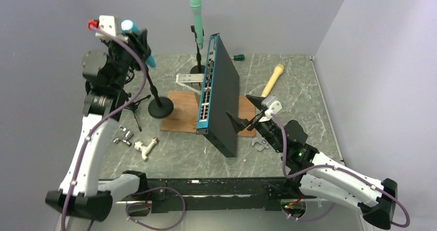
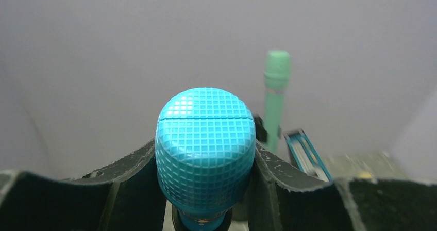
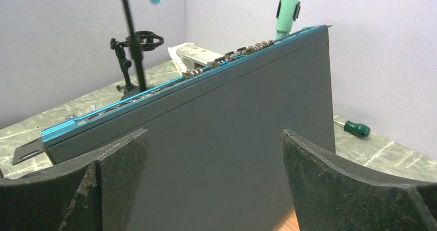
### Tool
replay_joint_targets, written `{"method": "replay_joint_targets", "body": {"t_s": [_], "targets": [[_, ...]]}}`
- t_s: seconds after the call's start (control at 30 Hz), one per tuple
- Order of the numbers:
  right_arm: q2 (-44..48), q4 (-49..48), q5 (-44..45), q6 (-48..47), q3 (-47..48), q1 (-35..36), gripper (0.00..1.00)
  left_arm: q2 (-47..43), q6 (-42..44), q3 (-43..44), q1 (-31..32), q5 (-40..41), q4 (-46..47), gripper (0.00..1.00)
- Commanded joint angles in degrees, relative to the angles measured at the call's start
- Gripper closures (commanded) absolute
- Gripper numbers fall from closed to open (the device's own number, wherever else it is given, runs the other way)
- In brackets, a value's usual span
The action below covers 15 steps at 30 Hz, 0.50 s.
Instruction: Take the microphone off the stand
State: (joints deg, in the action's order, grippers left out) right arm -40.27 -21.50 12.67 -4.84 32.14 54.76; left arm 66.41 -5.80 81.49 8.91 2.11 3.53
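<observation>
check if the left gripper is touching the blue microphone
Touching. The left wrist view shows the left gripper closed on the blue microphone, both fingers pressed against the sides of its handle with no gap.

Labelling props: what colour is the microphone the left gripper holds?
Turquoise blue, grid-textured microphone; clearest in left wrist view.

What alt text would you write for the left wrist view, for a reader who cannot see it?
The gridded head of a blue microphone fills the centre, its handle clamped between the dark jaws of the left gripper. Behind, a green microphone stands upright against a pale wall.
</observation>
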Motion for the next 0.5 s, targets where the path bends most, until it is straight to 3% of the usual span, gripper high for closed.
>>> {"method": "replay_joint_targets", "body": {"t_s": [0.0, 0.17, 0.27, 0.47], "targets": [[0.8, -1.9, -1.9, 1.4, 0.9, -0.3, 0.01, -10.5, -4.3, -5.8, 0.8, -9.9, -5.1, 1.0], [0.1, 1.3, -3.2, 2.6, 3.2, -0.3, 0.01, -17.8, -2.6, -5.5, 0.8, -27.8, -16.5, 1.0], [0.5, 2.2, -4.7, 3.3, 3.9, -0.3, 0.01, -21.3, -3.3, -8.8, 0.8, -40.3, -18.1, 1.0], [-1.2, 8.9, -6.5, 6.0, 9.1, -0.3, 0.01, -27.8, -11.4, -20.4, 1.1, -55.5, -5.1, 1.0]]}}
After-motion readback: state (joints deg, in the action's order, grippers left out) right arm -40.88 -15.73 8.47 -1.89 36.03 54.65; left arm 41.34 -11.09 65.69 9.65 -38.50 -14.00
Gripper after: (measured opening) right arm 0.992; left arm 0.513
